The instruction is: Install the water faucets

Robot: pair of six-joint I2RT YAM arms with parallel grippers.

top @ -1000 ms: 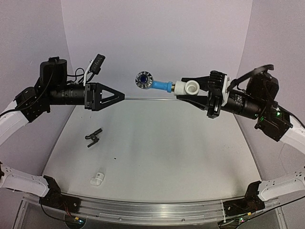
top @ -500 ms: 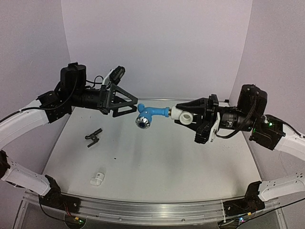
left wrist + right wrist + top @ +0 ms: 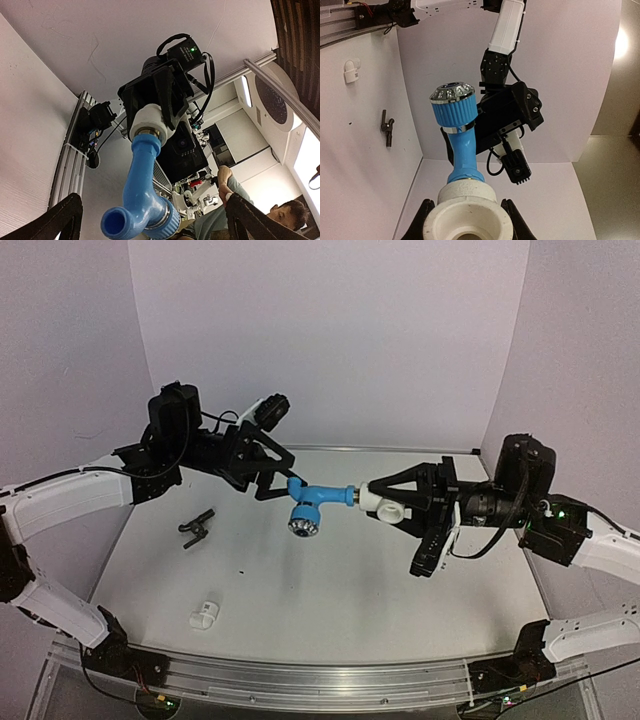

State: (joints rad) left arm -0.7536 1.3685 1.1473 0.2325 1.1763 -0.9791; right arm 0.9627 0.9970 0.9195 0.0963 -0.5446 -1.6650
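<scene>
The blue water faucet (image 3: 320, 498) is held in mid-air over the table, its stem seated in a white pipe fitting (image 3: 386, 503) and its ribbed knob (image 3: 303, 525) pointing down. My right gripper (image 3: 376, 498) is shut on that fitting; in the right wrist view the fingers (image 3: 424, 216) clamp the white fitting (image 3: 468, 212) on both sides, with the faucet (image 3: 460, 137) sticking out ahead. My left gripper (image 3: 279, 480) is open at the faucet's spout end. In the left wrist view the faucet (image 3: 142, 185) sits between the spread fingertips (image 3: 65, 220) of that gripper (image 3: 157, 222), untouched.
A small black part (image 3: 197, 528) lies on the table at left and a loose white pipe fitting (image 3: 204, 614) lies near the front edge. Both also show in the right wrist view: black part (image 3: 386, 127), white fitting (image 3: 351, 70). White walls close in the back and sides.
Both arms came down and closer together. The right arm lowered and turned the faucet so its knob now faces down. The open left gripper moved right to the spout end.
</scene>
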